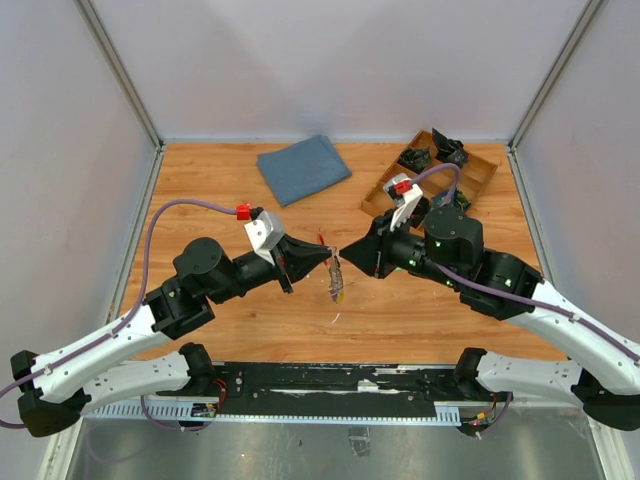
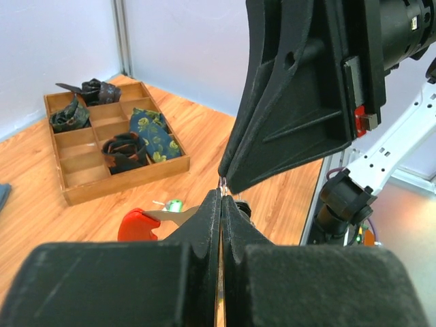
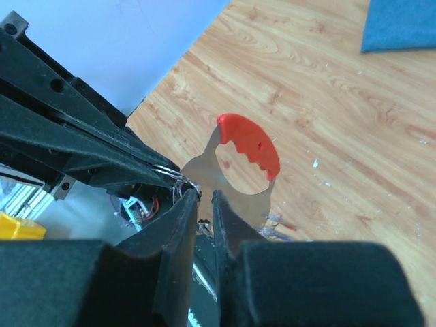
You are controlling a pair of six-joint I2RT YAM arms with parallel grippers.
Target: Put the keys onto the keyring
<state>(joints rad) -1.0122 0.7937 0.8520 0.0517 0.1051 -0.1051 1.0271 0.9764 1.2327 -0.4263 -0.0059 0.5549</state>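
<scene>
My left gripper [image 1: 326, 257] and right gripper [image 1: 347, 256] meet tip to tip above the middle of the table. The keyring shows as a thin silver wire ring at the gripper tips; it also shows in the left wrist view [image 2: 136, 225] and the top view [image 1: 320, 237]. In the left wrist view my left gripper [image 2: 222, 194] is fully shut on a thin silver wire at its tips. In the right wrist view my right gripper [image 3: 204, 194] is closed to a narrow gap at that wire. The keys [image 1: 336, 278] hang in a bunch below the tips.
A wooden compartment tray [image 1: 480, 165] with dark rolled items stands at the back right; it also shows in the left wrist view [image 2: 122, 180]. A folded blue cloth [image 1: 303, 168] lies at the back centre. Small bits of debris lie on the wood under the keys.
</scene>
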